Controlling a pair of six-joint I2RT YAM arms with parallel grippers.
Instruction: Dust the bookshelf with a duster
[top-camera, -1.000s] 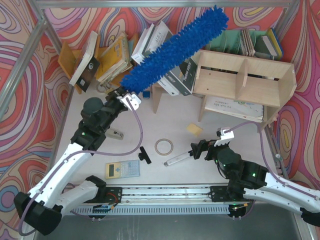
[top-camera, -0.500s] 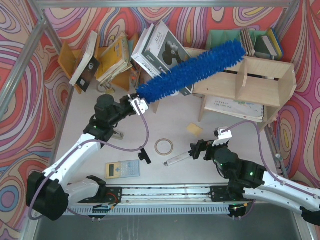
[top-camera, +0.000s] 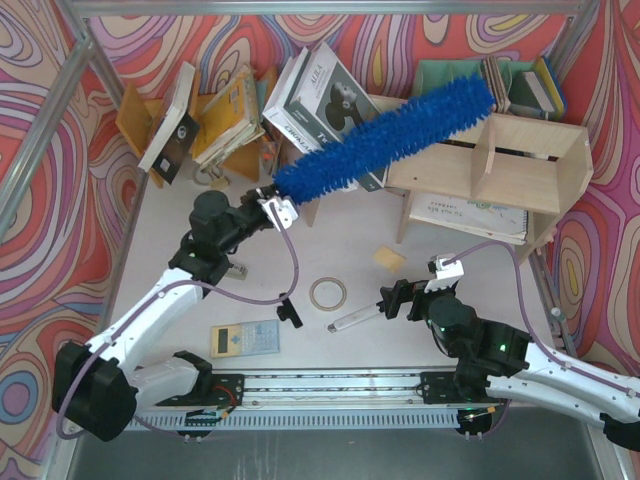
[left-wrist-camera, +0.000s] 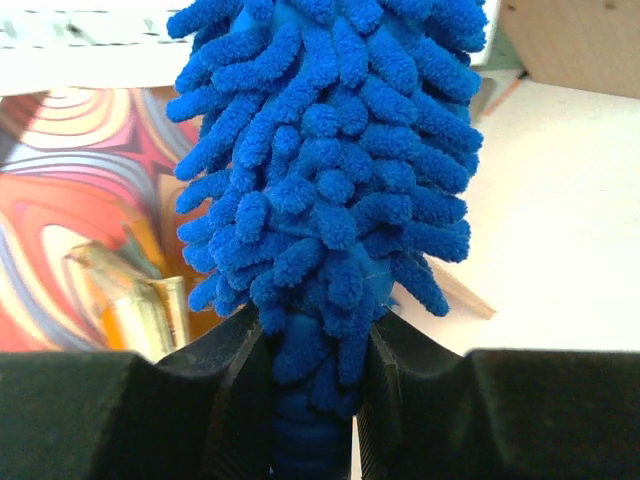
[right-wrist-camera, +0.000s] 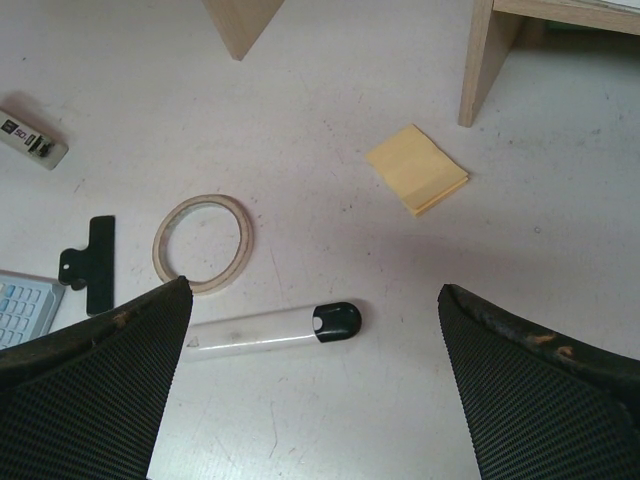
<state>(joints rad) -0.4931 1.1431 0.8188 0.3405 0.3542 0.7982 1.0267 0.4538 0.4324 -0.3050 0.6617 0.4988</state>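
The fluffy blue duster (top-camera: 385, 135) stretches from my left gripper (top-camera: 268, 198) up and to the right, its tip lying over the top left of the plywood bookshelf (top-camera: 530, 165). My left gripper (left-wrist-camera: 312, 400) is shut on the duster (left-wrist-camera: 325, 150) at the base of the fluff, where the smooth handle begins. The bookshelf stands at the back right with a book lying flat on its lower tier. My right gripper (top-camera: 392, 300) hovers low over the table, open and holding nothing; in its wrist view a marker pen (right-wrist-camera: 272, 328) lies between the open fingers (right-wrist-camera: 95, 380).
Books lean in an orange rack (top-camera: 215, 115) at the back left. On the table lie a tape ring (top-camera: 328, 293), a yellow sticky pad (top-camera: 389, 259), a black clip (top-camera: 291, 311), a calculator (top-camera: 244, 339) and a small white stapler-like item (top-camera: 232, 268). A teal organizer (top-camera: 500, 82) stands behind the bookshelf.
My left arm swung the duster down and to the right, from pointing up over the back wall to lying across the bookshelf's top. The right arm barely moved.
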